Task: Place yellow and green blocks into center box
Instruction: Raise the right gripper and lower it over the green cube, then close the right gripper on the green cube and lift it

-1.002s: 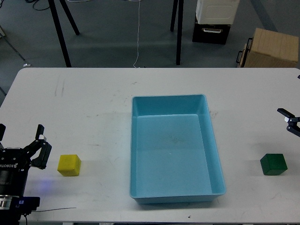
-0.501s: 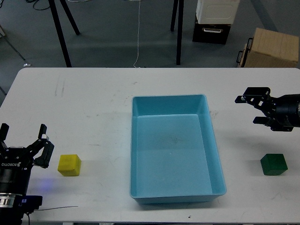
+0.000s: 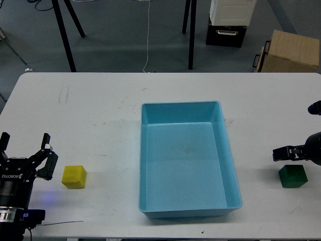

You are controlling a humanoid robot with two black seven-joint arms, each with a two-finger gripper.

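The green block (image 3: pixel 293 176) sits near the desk's (image 3: pixel 100 115) right edge. The right tool (image 3: pixel 286 152), its opening unreadable, hovers just above and could nudge it off. The spread left tool (image 3: pixel 25 153) flanks the yellow block (image 3: pixel 74 176); the blue box (image 3: pixel 186 158) is empty.

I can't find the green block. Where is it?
In the head view, the green block sits on the white table at the right, apart from the blue box, with the right gripper just above its left corner.
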